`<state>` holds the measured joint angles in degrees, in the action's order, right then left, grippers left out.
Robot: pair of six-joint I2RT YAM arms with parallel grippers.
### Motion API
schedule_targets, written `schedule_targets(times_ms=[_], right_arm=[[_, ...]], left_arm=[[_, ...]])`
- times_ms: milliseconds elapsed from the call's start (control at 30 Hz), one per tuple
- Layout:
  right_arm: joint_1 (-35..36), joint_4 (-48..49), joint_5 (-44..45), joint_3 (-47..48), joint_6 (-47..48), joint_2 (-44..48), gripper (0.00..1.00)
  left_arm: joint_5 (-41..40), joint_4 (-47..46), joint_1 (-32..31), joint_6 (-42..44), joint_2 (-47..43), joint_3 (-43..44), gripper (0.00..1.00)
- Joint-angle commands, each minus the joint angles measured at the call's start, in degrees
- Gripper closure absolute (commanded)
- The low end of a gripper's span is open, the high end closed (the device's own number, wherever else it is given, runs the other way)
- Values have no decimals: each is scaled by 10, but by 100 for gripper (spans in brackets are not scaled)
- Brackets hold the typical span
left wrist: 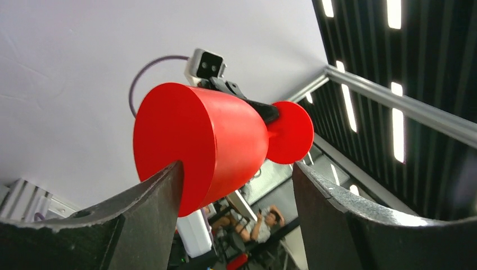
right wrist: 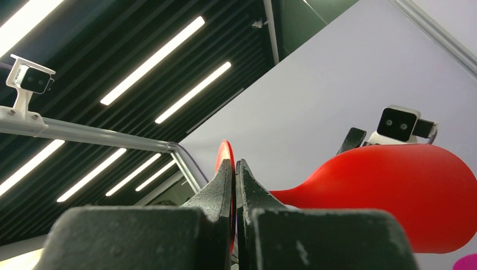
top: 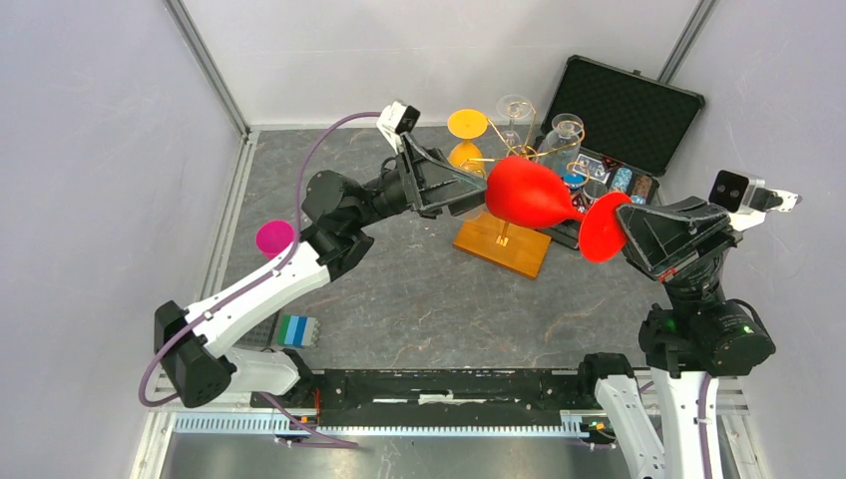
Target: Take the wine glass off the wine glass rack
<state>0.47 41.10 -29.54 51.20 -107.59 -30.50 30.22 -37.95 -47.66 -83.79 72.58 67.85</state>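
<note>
Right end effector (right wrist: 234,165) pinches wine glass (right wrist: 394,191) foot, clearest wrist-side.

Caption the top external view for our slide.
Right gripper pinches red wine glass by foot; open left gripper brackets bowl.

Open black case (top: 629,110), magenta disc (top: 274,238)

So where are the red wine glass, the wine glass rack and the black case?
red wine glass (top: 529,195): top view, the bowl
wine glass rack (top: 509,249): top view, the wooden base
black case (top: 624,110): top view, the open lid
</note>
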Motion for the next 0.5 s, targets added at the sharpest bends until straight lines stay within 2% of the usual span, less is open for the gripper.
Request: schedule_targets(times_ms=[0, 133, 267, 467], right_arm=[[-1, 34, -4, 4, -17, -1, 100], [-1, 29, 1, -22, -19, 3, 100], [-1, 65, 19, -56, -53, 11, 100], [-1, 63, 31, -91, -60, 20, 100]], left_arm=[[70, -109, -13, -64, 27, 44, 28], [83, -119, -18, -70, 19, 47, 37], [84, -109, -19, -65, 3, 42, 48], [105, -81, -24, -47, -1, 53, 68]])
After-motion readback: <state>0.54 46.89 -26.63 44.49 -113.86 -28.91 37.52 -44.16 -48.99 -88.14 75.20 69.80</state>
